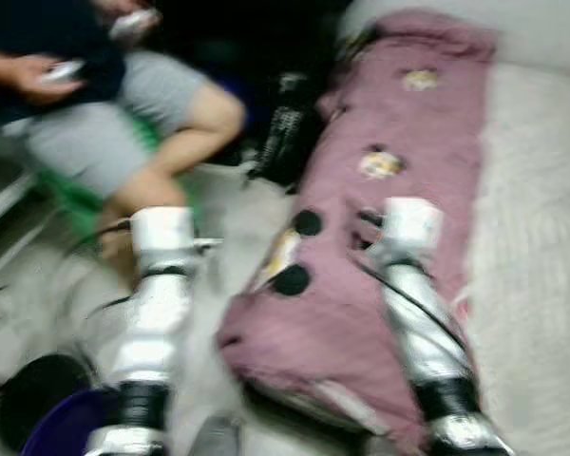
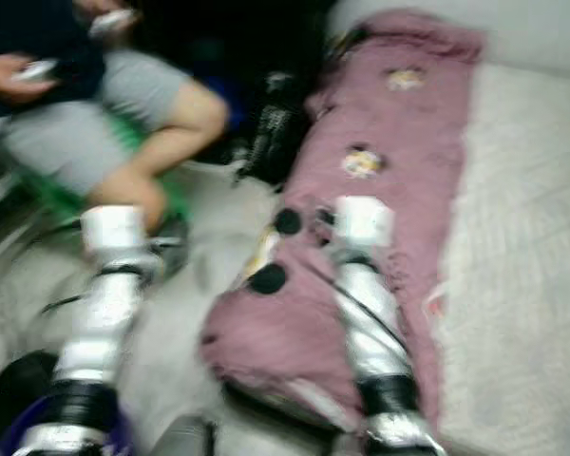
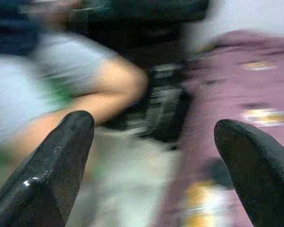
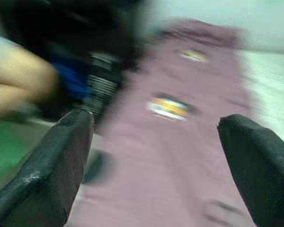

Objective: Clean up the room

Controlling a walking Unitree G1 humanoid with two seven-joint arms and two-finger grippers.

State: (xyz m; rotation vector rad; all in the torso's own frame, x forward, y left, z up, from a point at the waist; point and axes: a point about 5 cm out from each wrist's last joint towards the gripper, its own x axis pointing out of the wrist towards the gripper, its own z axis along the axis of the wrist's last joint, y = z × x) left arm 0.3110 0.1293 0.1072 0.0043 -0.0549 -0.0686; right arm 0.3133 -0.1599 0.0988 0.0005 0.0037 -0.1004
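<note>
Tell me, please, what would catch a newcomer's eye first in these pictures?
Most striking is the mauve blanket with small printed patches, lying long beside a pale bed cover on the robot's right. To the left a seated person in grey shorts holds something in a hand. The two silver arms reach forward, the left gripper and the right gripper both open, the right one over the blanket.
</note>
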